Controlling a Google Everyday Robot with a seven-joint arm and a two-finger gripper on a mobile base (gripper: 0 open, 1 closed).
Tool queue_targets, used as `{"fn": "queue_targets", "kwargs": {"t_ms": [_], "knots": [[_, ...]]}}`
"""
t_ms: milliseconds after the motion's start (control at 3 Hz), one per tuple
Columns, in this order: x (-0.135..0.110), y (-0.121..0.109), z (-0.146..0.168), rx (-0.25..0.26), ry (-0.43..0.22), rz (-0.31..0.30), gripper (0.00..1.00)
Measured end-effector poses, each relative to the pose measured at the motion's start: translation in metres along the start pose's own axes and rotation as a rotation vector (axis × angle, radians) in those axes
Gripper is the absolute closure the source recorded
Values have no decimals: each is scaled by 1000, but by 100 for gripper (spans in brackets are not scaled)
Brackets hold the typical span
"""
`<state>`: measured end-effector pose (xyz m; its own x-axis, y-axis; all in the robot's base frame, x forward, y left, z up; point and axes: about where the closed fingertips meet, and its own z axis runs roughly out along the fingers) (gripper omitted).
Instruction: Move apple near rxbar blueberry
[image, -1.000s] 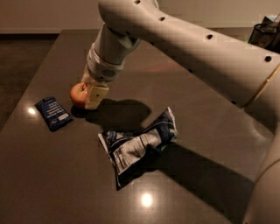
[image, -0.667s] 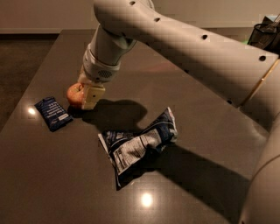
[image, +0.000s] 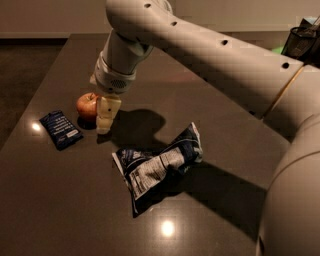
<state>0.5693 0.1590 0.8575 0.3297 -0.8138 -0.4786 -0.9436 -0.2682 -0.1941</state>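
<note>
Since a second ago the arm's wrist has swung a little to the left and the gripper has opened wide, while the small round red apple with yellowish patches has barely edged left. The gripper now points down at the dark smooth table, with a finger at the apple's right side. It has let go of the apple. The apple sits low on the left part of the table, just behind and to the right of the flat rectangular dark blue rxbar blueberry wrapper with white text. The two are near each other but not touching. A crumpled blue-and-white chip bag lies well apart to the right, nearer the table's middle. A black mesh holder stands at the far right edge.
</note>
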Motion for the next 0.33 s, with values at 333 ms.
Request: {"fn": "queue_targets", "kwargs": {"t_ms": [333], "knots": [[0, 0, 0, 0, 0, 0, 0]]}}
